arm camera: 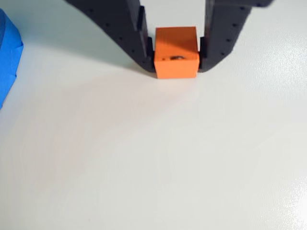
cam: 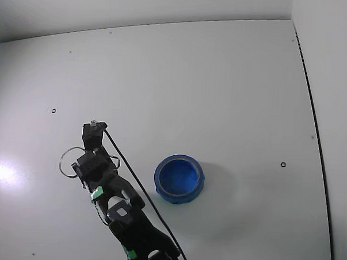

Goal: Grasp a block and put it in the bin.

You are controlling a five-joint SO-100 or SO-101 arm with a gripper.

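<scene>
In the wrist view a small orange-red block [arm camera: 176, 52] sits between the two black fingers of my gripper [arm camera: 176, 68]. Both fingers press against its left and right faces. The block looks to be at table level, with a small dark mark on its front face. The blue bin [arm camera: 7, 62] shows only as a curved rim at the left edge of that view. In the fixed view the bin [cam: 180, 179] is a round blue bowl on the white table. The gripper [cam: 96, 127] is to its left and slightly farther back. The block is hidden by the gripper there.
The table [cam: 222, 80] is plain white, with a few small dark screw holes. A thin black cable [cam: 142, 189] runs along the arm between gripper and bin. A wall edge rises on the right side of the fixed view.
</scene>
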